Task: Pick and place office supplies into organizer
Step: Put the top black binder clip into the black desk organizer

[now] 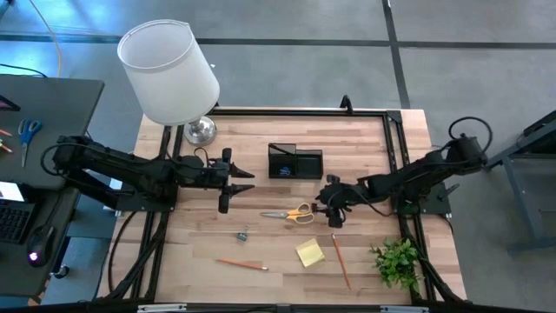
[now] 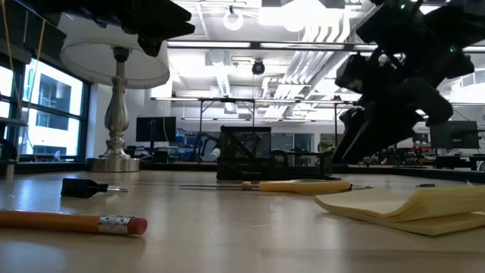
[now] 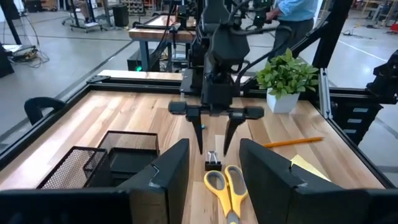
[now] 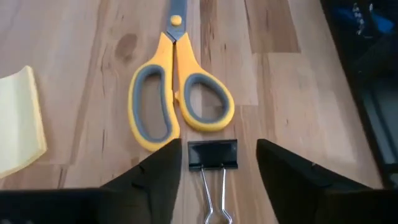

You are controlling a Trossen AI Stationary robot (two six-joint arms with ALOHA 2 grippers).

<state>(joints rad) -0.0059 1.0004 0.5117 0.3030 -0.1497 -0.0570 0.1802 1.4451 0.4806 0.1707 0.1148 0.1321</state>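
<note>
One binder clip (image 4: 212,154) lies at lower centre of the right wrist frame, between the spread, empty fingers of my right gripper (image 4: 214,171), its handles touching nothing. I judge the step a straight descent, closing on the black body, clear of the yellow-handled scissors (image 4: 177,99) just above. The organizer (image 1: 294,162) sits upper centre of the high frame. Left gripper (image 1: 228,181) waits left of it, also open. Sticky-note pad (image 1: 309,252), plant (image 1: 400,261) and lamp (image 1: 169,71) stand apart.

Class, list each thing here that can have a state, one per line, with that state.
Right gripper: open, straddling the binder clip.
Binder clip: flat on the table, ungrasped.
Yellow scissors: closed, lying flat.
Left gripper: open, empty.
Organizer: upright.
Sticky-note pad: on the table.
</note>
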